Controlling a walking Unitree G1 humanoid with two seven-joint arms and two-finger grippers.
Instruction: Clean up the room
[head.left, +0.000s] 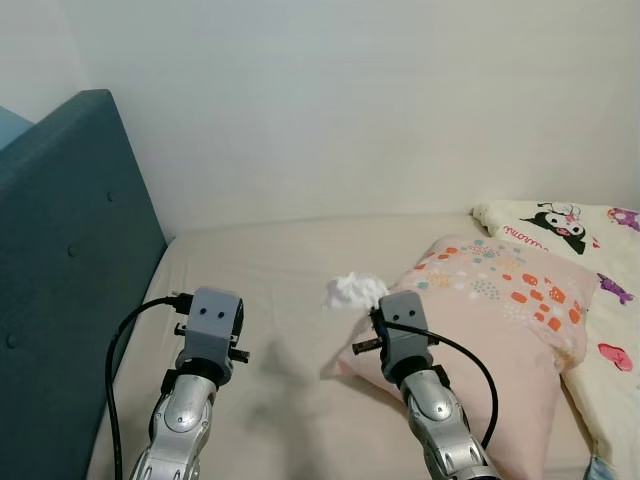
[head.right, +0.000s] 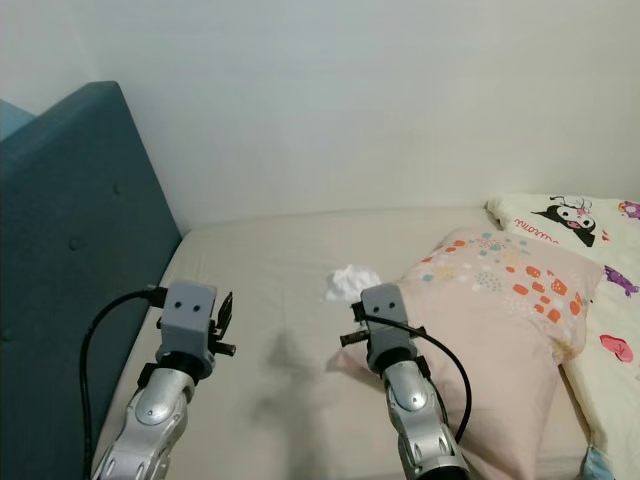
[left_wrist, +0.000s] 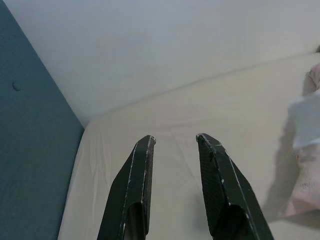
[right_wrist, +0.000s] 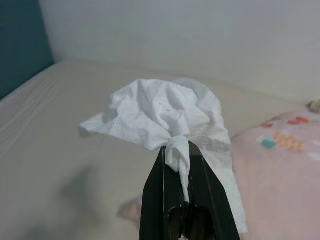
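Headboard: a teal upholstered headboard (head.left: 70, 270) with tufted buttons stood at the far left, against the pale wall (head.left: 350, 100).
Bed: a beige sheet (head.left: 280, 260) covered the mattress, running from the headboard across to the pillows.
Left gripper: the left gripper (left_wrist: 175, 142) was raised over the bare sheet near the headboard, its two black fingers (left_wrist: 135, 185) parted with a clear gap between them and nothing held.
Tissue: a crumpled white tissue (right_wrist: 165, 112) was up off the sheet, in the middle of the scene, just above the near left corner of the pink pillow.
Right gripper: the right gripper (right_wrist: 176, 155) was pinched tight on a twisted bottom fold of the tissue, the rest of the paper billowing out above the fingertips.
Pink pillow: a pale pink pillow (head.left: 500, 300) dotted with orange and teal spots lay on the sheet, below and to the right of the right gripper.
Cartoon pillow: a cream pillow (head.left: 590, 230) printed with a black-and-white cartoon figure lay at the far right, touching the pink pillow's far edge.
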